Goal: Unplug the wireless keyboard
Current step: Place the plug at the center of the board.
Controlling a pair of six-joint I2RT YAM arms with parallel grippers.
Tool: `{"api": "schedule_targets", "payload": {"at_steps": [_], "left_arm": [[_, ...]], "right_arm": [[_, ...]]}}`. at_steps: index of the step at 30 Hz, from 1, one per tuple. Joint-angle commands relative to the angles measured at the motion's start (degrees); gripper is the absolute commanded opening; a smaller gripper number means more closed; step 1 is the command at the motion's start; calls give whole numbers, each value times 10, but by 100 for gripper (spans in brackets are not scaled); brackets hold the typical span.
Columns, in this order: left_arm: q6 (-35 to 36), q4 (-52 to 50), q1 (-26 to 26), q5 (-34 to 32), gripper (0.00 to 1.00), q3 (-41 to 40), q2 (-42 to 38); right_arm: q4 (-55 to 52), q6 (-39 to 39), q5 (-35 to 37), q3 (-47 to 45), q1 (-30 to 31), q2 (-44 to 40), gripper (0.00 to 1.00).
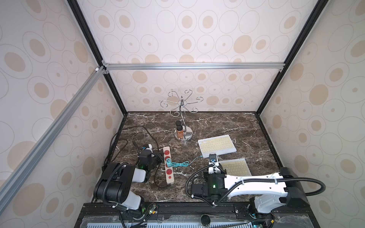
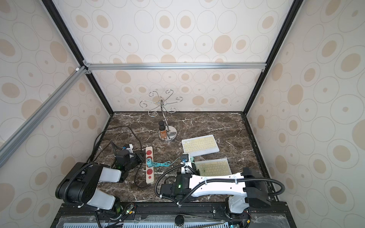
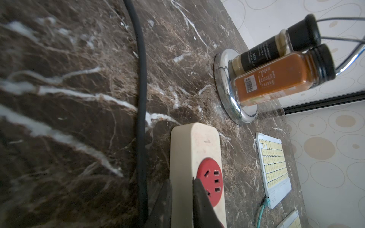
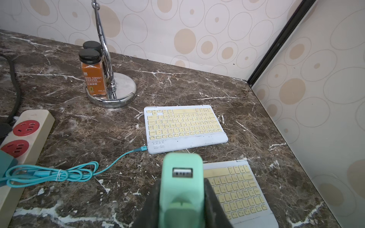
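Right pincer (image 4: 181,186) clamps a mint-green charger (image 4: 180,199) whose USB port is vacant. The left pincer (image 3: 182,189) stands narrowly parted over one edge of the power strip (image 3: 194,142); a firm pinch cannot be confirmed. On the bench (image 4: 197,83), the keyboard (image 4: 183,124) lies ahead of the right pincer. A second keyboard (image 4: 241,189) lies below that pincer, to its right. The teal cable (image 4: 79,173) is seated in the first keyboard's near corner and runs toward the strip at the left pincer.

Power strip (image 1: 169,172) left of keyboard (image 1: 216,146); bottles (image 1: 179,129) on stand base (image 1: 188,135) behind.
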Motion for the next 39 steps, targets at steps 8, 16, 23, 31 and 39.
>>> {"api": "schedule_targets", "payload": {"at_steps": [8, 16, 23, 31, 39], "left_arm": [[5, -22, -2, -1, 19, -5, 21], [7, -26, -2, -3, 19, -4, 17], [5, -24, -2, -2, 19, -4, 21], [5, -24, -2, -1, 19, -4, 21], [5, -23, -2, 1, 19, -2, 25]], "right_arm": [[321, -282, -104, 17, 2, 136, 0], [385, -332, -171, 55, -2, 227, 0], [397, -378, -200, 86, -2, 272, 0], [322, -384, -212, 168, 0, 332, 0], [245, -380, -211, 200, 1, 356, 11]]}}
